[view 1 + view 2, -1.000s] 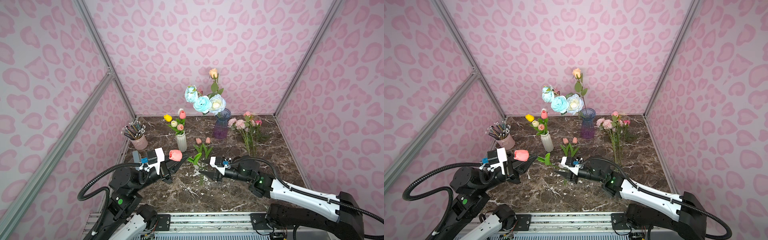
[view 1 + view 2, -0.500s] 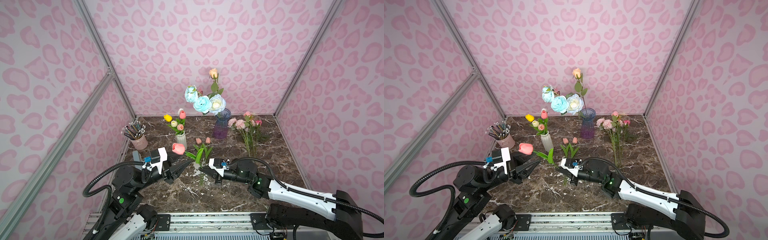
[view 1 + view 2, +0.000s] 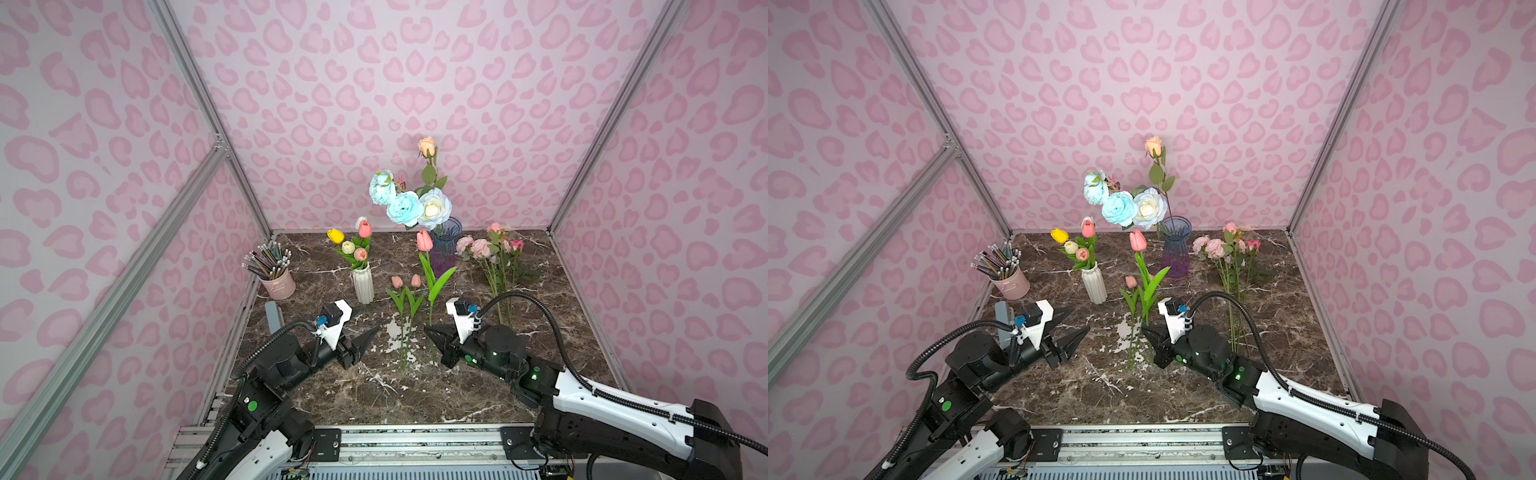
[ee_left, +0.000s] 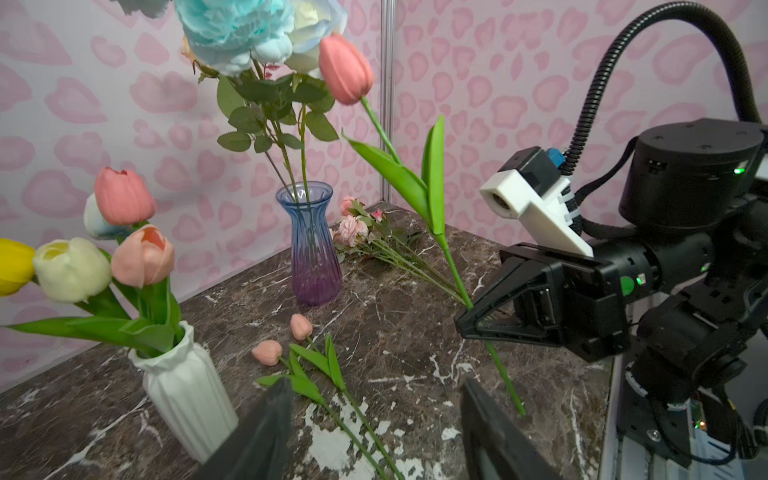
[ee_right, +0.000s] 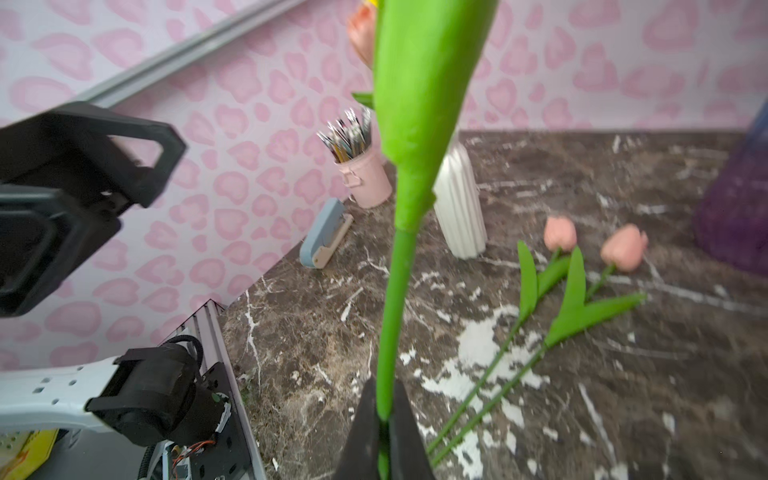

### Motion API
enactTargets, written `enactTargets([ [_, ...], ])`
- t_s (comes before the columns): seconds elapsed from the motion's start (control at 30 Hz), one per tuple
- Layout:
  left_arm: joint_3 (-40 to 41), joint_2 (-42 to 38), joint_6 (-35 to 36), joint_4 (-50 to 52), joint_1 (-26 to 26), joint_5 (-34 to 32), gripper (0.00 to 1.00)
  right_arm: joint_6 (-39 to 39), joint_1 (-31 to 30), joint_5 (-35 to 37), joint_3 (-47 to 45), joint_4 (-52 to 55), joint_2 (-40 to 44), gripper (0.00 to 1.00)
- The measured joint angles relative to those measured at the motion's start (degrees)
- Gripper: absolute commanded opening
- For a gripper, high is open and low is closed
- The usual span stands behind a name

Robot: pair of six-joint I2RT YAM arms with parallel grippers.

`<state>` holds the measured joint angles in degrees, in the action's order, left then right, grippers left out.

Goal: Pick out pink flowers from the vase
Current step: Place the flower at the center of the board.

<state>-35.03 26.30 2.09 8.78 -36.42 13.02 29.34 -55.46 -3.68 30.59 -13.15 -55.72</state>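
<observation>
Pink tulip (image 3: 424, 241) upright in right tool (image 3: 428, 330)

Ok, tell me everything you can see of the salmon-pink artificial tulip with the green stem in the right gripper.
The salmon-pink artificial tulip has a closed, fabric-looking bloom, a thin green plastic-looking stem and two long pointed leaves midway. It stands nearly upright, leaning slightly, above the dark marble tabletop. The right gripper is shut on its lower stem, with the end poking out below. Nothing else visibly touches it.
</observation>
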Motion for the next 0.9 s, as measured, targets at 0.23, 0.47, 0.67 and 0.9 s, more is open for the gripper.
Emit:
enactTargets([
  [0.23, 0.52, -1.03, 4.20, 1.97, -0.83, -5.40, 0.64, 13.73, 5.68, -6.08, 6.16, 3.93, -15.87, 0.00],
  [0.47, 0.72, -2.93, 5.90, 3.52, -2.03, -9.86, 0.64, 19.87, 7.82, -13.97, 14.78, 0.87, -35.32, 0.00],
  [0.67, 0.87, -3.28, 6.54, 3.54, -3.21, -10.51, 0.63, 24.26, 8.46, -15.82, 17.90, -1.11, -44.26, 0.00],
  [0.9, 1.27, -3.74, 7.15, 3.52, -4.15, -11.47, 0.63, 27.41, 8.50, -15.76, 17.03, -2.43, -46.60, 0.00],
])
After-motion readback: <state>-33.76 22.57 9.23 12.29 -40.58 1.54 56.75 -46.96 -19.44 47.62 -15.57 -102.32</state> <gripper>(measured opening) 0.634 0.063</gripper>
